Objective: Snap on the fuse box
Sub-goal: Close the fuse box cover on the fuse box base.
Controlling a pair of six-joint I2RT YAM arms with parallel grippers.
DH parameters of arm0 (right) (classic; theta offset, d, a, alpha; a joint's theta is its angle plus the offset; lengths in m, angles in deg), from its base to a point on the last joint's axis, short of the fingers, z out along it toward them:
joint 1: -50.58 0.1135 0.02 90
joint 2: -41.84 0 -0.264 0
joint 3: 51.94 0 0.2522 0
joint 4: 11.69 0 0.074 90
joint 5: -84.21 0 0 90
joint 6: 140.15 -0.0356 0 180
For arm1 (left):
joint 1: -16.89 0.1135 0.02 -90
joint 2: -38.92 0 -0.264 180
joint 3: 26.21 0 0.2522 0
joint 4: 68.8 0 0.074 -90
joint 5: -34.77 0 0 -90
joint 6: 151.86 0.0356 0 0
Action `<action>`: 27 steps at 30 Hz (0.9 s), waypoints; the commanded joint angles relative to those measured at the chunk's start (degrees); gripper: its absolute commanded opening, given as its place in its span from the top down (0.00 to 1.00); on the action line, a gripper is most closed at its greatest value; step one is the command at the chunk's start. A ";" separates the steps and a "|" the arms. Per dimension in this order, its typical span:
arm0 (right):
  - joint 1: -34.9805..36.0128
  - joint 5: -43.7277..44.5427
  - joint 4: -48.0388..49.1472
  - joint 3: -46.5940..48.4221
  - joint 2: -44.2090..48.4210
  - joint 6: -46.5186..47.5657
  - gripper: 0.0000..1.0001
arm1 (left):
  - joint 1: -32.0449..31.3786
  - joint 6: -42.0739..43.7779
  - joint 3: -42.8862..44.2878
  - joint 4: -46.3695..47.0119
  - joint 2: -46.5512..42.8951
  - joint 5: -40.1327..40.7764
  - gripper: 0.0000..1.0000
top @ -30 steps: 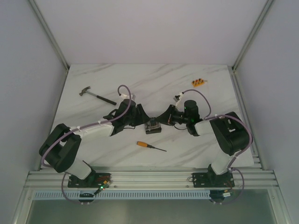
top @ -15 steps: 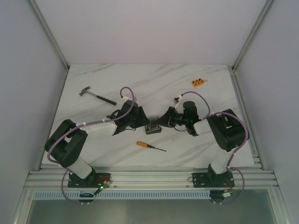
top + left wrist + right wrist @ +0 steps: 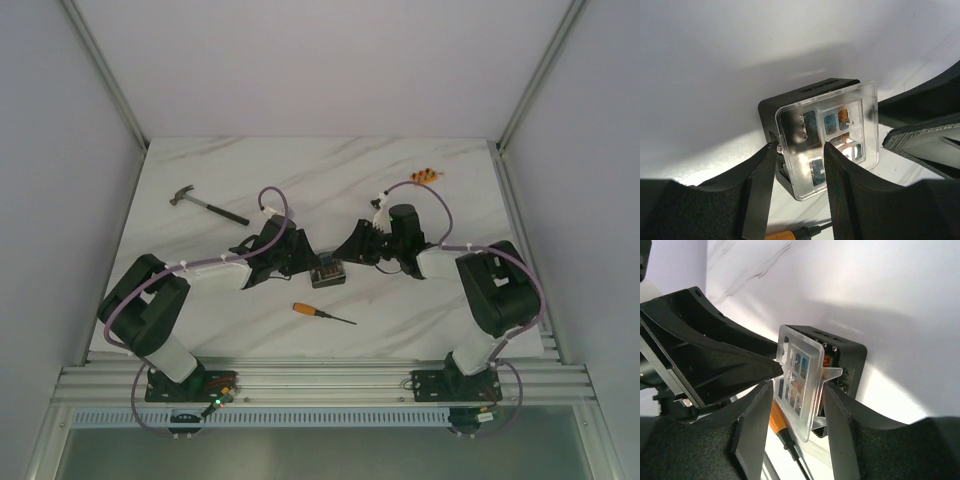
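Note:
The fuse box (image 3: 326, 271) is a black square base in the middle of the table, with a clear lid (image 3: 827, 132) lying skewed over its orange and blue fuses. In the right wrist view the lid (image 3: 799, 377) tilts up off the base (image 3: 852, 357). My left gripper (image 3: 800, 147) is closed on the box's near corner, one fingertip (image 3: 771, 150) against the base's side and the other finger across the lid. My right gripper (image 3: 796, 390) is open astride the lid. Its right finger (image 3: 836, 415) touches the lid's tab and the left one stands clear.
An orange-handled screwdriver (image 3: 320, 314) lies just in front of the fuse box. A hammer (image 3: 208, 207) rests at the back left and a small orange block (image 3: 425, 177) at the back right. Both grippers (image 3: 308, 262) (image 3: 350, 250) crowd the box from either side.
My right gripper has opened, letting go of the lid, and its arm has swung slightly toward the back. The left jaws have narrowed a little on the box.

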 commanded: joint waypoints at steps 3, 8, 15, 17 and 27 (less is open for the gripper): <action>0.36 4.57 -11.49 4.04 2.57 8.33 0.47 | -0.36 -0.74 0.11 -1.09 -0.49 -0.24 0.48; 1.37 8.21 -16.41 4.99 3.08 10.58 0.46 | -0.30 -1.17 -0.40 -1.12 -1.01 -0.09 0.46; 2.48 11.73 -22.97 5.07 7.03 14.31 0.49 | -0.37 -1.96 -1.70 -1.18 -2.35 -1.31 0.42; 2.61 11.33 -23.38 4.81 7.26 14.73 0.51 | -0.49 -2.24 -2.04 -1.17 -2.47 -1.74 0.42; 3.82 7.17 -21.45 4.74 4.01 14.47 0.61 | -2.30 -3.06 -2.96 -1.09 -0.93 -2.19 0.50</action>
